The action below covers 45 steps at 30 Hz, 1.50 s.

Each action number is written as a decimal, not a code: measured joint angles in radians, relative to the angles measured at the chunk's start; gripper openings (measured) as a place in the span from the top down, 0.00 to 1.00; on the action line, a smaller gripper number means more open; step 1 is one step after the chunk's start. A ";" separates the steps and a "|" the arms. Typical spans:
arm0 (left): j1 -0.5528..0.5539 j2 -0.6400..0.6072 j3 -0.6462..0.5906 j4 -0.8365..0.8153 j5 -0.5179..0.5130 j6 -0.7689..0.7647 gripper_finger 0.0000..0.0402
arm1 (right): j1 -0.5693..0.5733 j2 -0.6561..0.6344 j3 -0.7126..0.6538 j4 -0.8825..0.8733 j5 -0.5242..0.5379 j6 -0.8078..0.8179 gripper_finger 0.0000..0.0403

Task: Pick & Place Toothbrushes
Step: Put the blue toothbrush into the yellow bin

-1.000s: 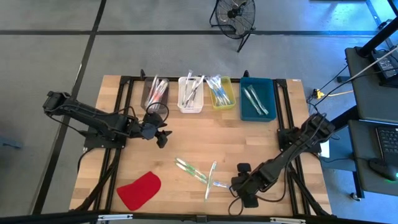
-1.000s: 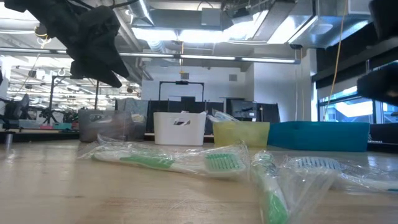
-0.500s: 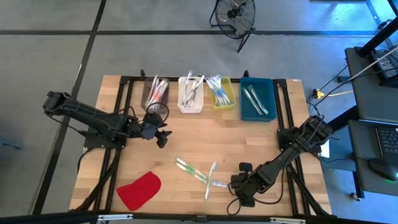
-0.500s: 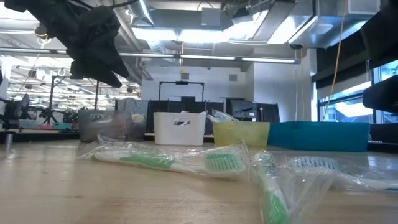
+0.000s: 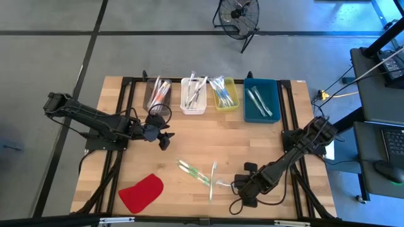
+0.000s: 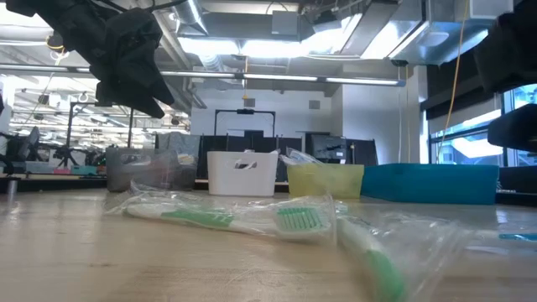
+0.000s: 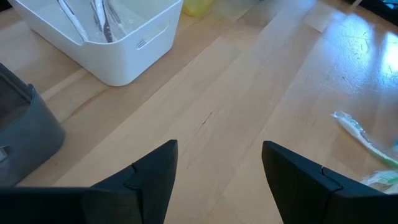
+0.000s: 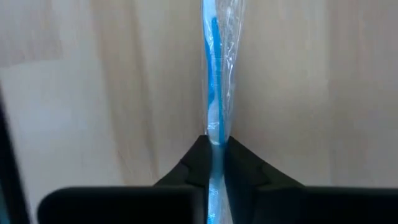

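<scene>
Wooden table (image 5: pixel 252 142) – four bins (image 5: pixel 193 96), red cloth (image 5: pixel 141 192), wrapped toothbrushes (image 5: pixel 196 172).

four bins (image 5: pixel 193 96) line the table's (image 5: pixel 252 145) far edge, loose toothbrushes (image 5: pixel 194 171) near its front, cloth (image 5: pixel 141 192) left of them.

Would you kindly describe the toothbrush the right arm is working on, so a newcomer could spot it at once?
Start at the wooden table and go to its front edge on the right, where the right end effector sits low. The blue toothbrush lies pinched between its fingers, in a clear wrapper. The loose brushes beside it have green parts; this one is blue.
</scene>
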 joint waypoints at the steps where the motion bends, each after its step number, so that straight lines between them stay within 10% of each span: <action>1: 0.000 0.000 0.000 0.000 0.000 0.000 0.43 | -0.004 -0.007 -0.002 -0.009 0.002 -0.001 0.92; 26: -0.013 0.001 0.000 0.000 0.053 0.063 0.43 | -0.147 -0.240 -0.004 -0.303 0.343 -0.062 0.94; 45: -0.166 0.048 0.000 0.007 0.053 0.070 0.43 | -0.446 -0.406 -0.214 -0.062 0.483 -0.244 0.94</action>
